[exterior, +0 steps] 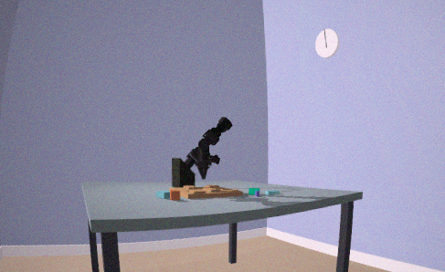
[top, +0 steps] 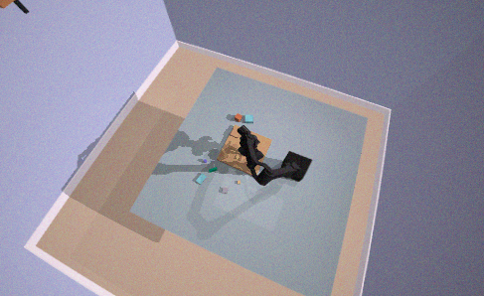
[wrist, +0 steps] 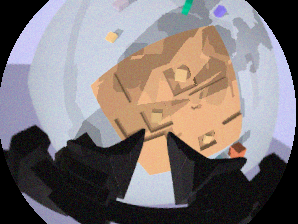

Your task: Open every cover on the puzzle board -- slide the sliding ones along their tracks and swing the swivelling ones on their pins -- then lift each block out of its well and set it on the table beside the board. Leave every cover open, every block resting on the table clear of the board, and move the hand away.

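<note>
The wooden puzzle board (top: 229, 150) (exterior: 209, 192) (wrist: 200, 52) lies in the middle of the grey-blue table. Its covers and wells show only as blurred tan shapes, so I cannot tell which stand open. My gripper (exterior: 204, 174) (wrist: 156, 133) hangs above the board's edge nearest the arm's base, pointing down. Its fingers stand apart with nothing between them. An orange block (top: 238, 117) (exterior: 174, 195) and a light blue block (top: 248, 118) (exterior: 163, 194) lie on the table beside one end of the board.
On the board's other side lie a teal block (top: 201, 179), a green block (top: 212, 169) (wrist: 188, 4), a purple block (top: 205, 161) (wrist: 218, 11), a grey block (top: 223, 190) and a small orange block (top: 238, 182) (wrist: 112, 36). The arm's base (top: 297, 166) stands behind the board.
</note>
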Motion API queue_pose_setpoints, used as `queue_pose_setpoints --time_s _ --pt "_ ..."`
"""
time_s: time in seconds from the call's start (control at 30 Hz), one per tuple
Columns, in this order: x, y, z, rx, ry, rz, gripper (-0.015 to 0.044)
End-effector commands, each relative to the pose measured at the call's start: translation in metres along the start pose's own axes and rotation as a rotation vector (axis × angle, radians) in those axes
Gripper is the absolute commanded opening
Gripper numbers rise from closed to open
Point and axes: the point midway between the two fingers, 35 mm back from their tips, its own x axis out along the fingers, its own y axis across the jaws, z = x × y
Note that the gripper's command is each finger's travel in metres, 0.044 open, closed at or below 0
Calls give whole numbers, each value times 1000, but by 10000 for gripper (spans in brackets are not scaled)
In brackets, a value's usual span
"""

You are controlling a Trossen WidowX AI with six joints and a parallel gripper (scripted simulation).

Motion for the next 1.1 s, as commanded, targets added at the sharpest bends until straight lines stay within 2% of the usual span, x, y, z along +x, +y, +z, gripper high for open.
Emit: queue_pose_setpoints --time_s 0.0,0.57,1.07 --pt "-7 -1 1 -72 4 -5 144" --pt "-2 -1 1 -171 4 -5 144" --pt "28 -1 3 -76 2 -4 144"
